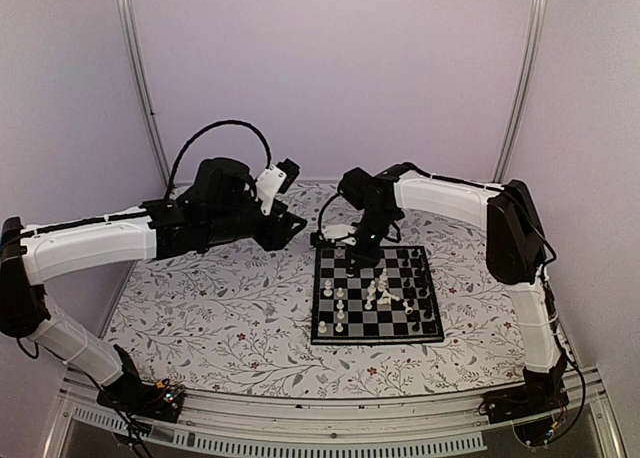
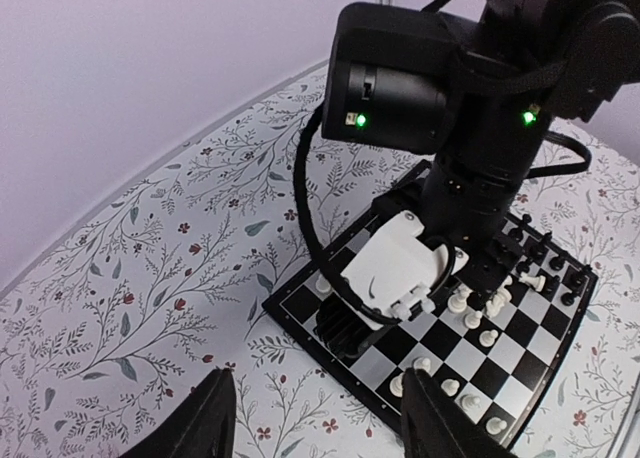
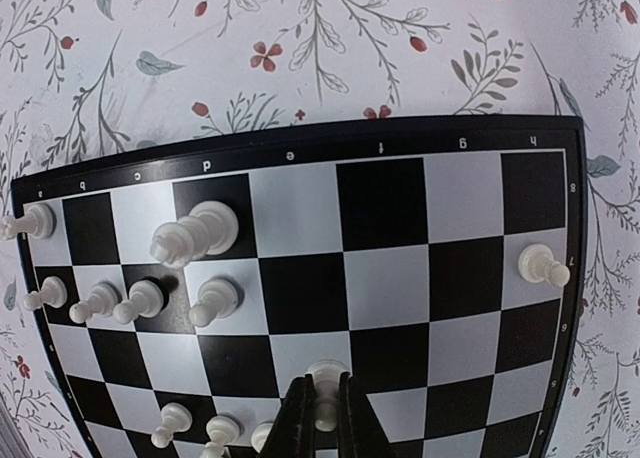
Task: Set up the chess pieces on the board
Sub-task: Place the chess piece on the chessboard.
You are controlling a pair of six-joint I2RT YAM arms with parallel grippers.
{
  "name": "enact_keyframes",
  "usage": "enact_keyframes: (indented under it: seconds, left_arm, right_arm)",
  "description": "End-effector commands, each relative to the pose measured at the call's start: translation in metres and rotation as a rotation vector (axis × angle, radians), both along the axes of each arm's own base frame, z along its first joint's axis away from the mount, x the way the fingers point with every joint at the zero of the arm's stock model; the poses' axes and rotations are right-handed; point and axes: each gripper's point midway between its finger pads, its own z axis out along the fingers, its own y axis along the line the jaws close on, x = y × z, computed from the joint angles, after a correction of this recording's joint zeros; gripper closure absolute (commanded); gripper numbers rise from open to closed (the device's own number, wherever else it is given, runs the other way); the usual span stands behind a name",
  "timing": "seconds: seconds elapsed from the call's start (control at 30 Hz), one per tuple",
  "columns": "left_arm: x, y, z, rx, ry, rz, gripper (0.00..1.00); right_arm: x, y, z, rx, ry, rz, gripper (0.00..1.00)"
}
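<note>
The board (image 1: pixel 330 335) lies right of the table's centre, with white chess pieces (image 1: pixel 378 293) scattered over its middle and left and black chess pieces (image 1: pixel 420 278) along its right side. My right gripper (image 3: pixel 325 396) hangs over the board (image 3: pixel 390 218), shut on a small white piece (image 3: pixel 327 378) pinched between its black fingers (image 3: pixel 297 423). A tall white piece (image 3: pixel 195 233) and several white pawns (image 3: pixel 212 300) stand left of it, and a lone pawn (image 3: pixel 543 266) stands at the right edge. My left gripper (image 2: pixel 320 418) is open and empty, raised over the floral cloth near the board's corner (image 2: pixel 299 302).
The right arm's wrist (image 2: pixel 395 273) with its white bracket and cable hangs low over the board's far side. The left arm (image 1: pixel 220 213) reaches across the back left. Flowered cloth (image 1: pixel 220 318) covers the table; pale walls and metal posts (image 1: pixel 145 88) close it in.
</note>
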Motion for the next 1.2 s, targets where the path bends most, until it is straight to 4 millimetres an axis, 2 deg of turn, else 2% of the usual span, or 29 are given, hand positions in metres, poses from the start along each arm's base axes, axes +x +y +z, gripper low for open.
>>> enact_keyframes:
  seconds: [0.0,0.33,0.83,0.93,1.07,1.17]
  left_arm:
    - [0.004,0.010,0.003,0.003,-0.015,0.030,0.42]
    - [0.007,0.015,0.001,0.015,-0.017,0.047,0.42]
    - [0.006,0.017,-0.004,0.019,-0.005,0.051,0.42]
    - [0.006,0.017,-0.005,0.019,-0.003,0.051,0.42]
    - [0.005,0.018,-0.007,0.019,0.001,0.052,0.42]
    - [0.004,0.018,-0.010,0.017,0.010,0.056,0.42]
  right_arm:
    - [-0.003,0.013,-0.004,0.018,0.008,0.027,0.91]
    - [-0.006,0.020,-0.022,0.009,0.032,0.045,0.89]
    - [-0.013,0.030,-0.034,0.019,0.051,0.066,0.86]
    - [-0.015,0.029,-0.036,0.010,0.058,0.069,0.84]
    - [-0.015,0.029,-0.037,0.004,0.053,0.067,0.75]
    - [-0.010,0.029,-0.027,0.015,0.025,0.061,0.71]
